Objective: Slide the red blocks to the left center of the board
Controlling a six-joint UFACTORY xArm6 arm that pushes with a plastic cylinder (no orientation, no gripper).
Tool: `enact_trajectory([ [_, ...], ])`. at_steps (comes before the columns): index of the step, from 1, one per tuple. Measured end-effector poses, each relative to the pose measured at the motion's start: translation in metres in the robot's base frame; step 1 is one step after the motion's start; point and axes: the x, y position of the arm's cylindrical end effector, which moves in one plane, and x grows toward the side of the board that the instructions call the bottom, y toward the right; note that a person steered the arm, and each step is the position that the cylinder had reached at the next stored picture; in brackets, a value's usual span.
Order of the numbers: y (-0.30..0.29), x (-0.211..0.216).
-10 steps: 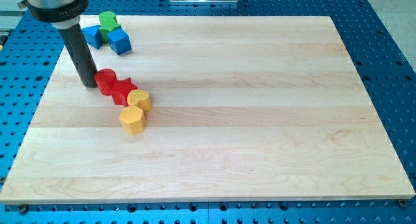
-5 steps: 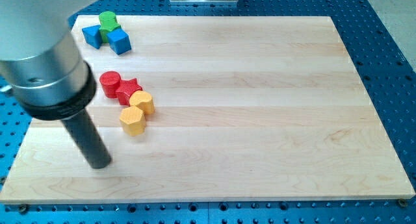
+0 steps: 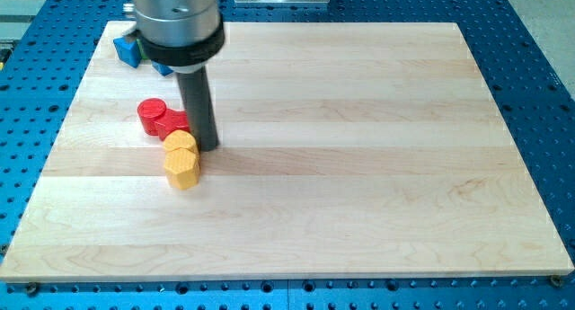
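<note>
A red cylinder (image 3: 152, 115) and a red star block (image 3: 173, 121) sit touching at the board's left, slightly above centre. The star is partly hidden behind the rod. My tip (image 3: 207, 147) rests on the board just right of the red star and touches the right side of a yellow block (image 3: 181, 143). A second yellow block (image 3: 181, 167) sits directly below the first, touching it.
A blue block (image 3: 127, 49) shows at the view's top left; another blue block (image 3: 162, 69) peeks from behind the arm's metal housing (image 3: 176, 22). The green block is hidden by the arm. The wooden board (image 3: 359, 166) lies on a blue perforated table.
My tip swung from the board's lower left to the right side of the red and yellow cluster. The upper yellow block has shifted left, closer above the lower one. The arm now covers the green block.
</note>
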Motion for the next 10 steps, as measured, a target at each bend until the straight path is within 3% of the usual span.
enact_trajectory([
  [2,-0.049,-0.013],
  [3,-0.045,-0.026],
  [5,-0.047,-0.093],
  [7,-0.117,-0.065],
  [8,-0.138,-0.071],
  [9,-0.104,-0.080],
  [10,-0.013,-0.053],
])
